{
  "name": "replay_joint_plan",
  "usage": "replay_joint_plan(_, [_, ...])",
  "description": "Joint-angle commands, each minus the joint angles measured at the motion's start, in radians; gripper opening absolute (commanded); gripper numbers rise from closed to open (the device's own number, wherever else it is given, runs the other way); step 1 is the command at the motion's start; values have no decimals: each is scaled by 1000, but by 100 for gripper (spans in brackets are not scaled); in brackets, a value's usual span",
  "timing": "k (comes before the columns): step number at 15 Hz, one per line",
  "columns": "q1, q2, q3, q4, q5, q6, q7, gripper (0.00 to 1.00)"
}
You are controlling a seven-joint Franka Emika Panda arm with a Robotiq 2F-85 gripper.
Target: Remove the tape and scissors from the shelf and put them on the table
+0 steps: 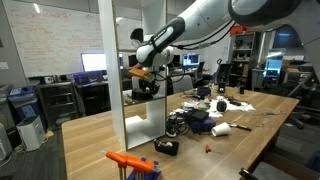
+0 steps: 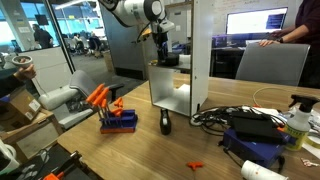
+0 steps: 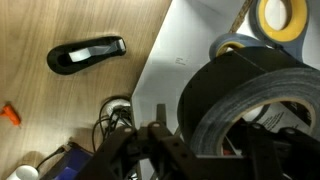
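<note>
The tape (image 3: 250, 85), a thick black roll, fills the right part of the wrist view. My gripper (image 3: 212, 140) is closing on the roll's wall, with one finger outside it and one in the centre hole. In both exterior views my gripper (image 1: 146, 84) (image 2: 160, 52) is at the open side of the tall white shelf (image 1: 130, 60) (image 2: 200, 50), above the wooden table (image 1: 100, 135) (image 2: 150, 155). A small orange thing (image 2: 195, 164) (image 3: 10, 113) lies on the table. It is too small to tell whether it is the scissors.
A yellow roll (image 3: 282, 16) and a grey-blue roll (image 3: 232, 45) sit on the shelf. On the table are a flat black object (image 3: 88, 53) (image 2: 165, 123), an orange-and-black tool (image 1: 132, 160) (image 2: 100, 97) on a blue stand, tangled cables (image 2: 225, 118) and clutter (image 1: 200, 115).
</note>
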Motion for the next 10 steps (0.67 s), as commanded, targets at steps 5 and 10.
replay_joint_plan(5, [20,35,-26,55,-3,12,-21,12])
replay_joint_plan(10, [31,11,-44,61,-30,17,-10,11])
